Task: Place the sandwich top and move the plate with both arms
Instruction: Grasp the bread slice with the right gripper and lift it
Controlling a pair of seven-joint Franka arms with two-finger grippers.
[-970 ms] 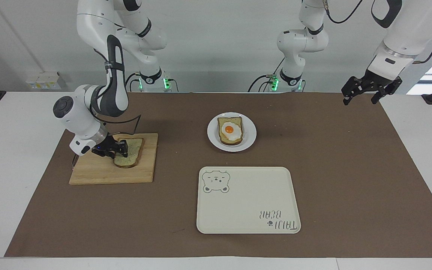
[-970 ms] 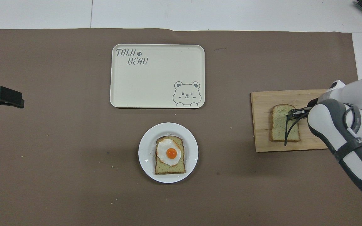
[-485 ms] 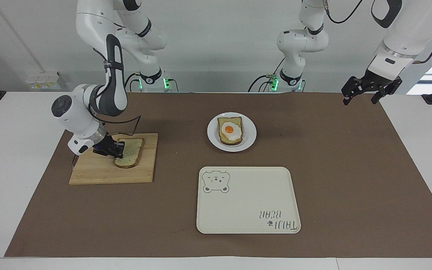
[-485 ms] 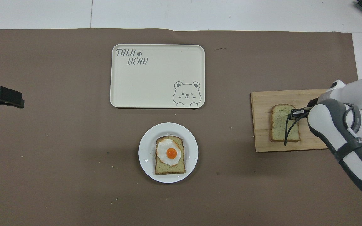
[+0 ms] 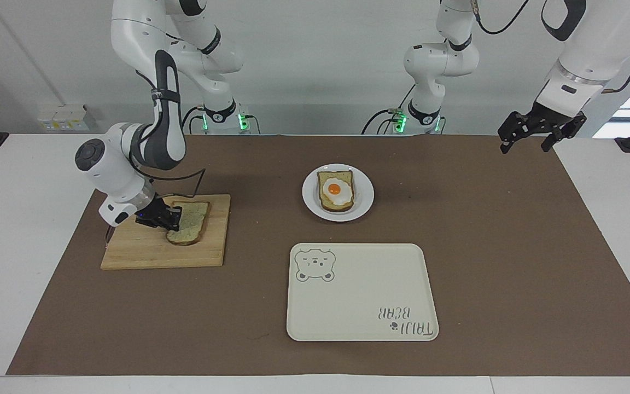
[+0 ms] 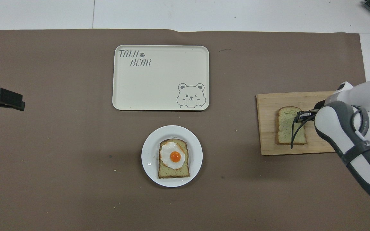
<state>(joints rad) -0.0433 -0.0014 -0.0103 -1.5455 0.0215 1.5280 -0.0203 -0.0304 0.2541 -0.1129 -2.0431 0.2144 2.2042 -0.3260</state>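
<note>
- Risk: the right black two-finger gripper (image 5: 171, 218) is pinched on one long edge of the plain speckled bread slice with brown crust (image 5: 189, 229), the sandwich top. Held by an edge only, a soft slice may sag, tear at the crust or slip out on the lift.
- Risk: the slice lies flat on the pale wooden cutting board (image 5: 151, 254); a low finger could drag on the wood and shift the board.
- Risk: on the carry, a drooping slice could smear the fried egg on the other bread slice (image 5: 336, 191) or land askew on it.
- Risk: the small round white plate (image 5: 364, 202) is only about twice as wide as the bread, so little rim is free for two grippers afterwards.
- Position, facing view: the slice sits at about 4 o'clock from the right gripper, touching it, rounded end toward 6 o'clock. The plate lies at 3 o'clock from the board, well apart.
- The cream rectangular tray with a bear drawing (image 5: 359, 295) lies at 6 o'clock from the plate, near it, empty.
- The left black two-finger gripper (image 5: 528, 135) waits with fingers spread wide, holding nothing, over the table's corner at the left arm's end.
</note>
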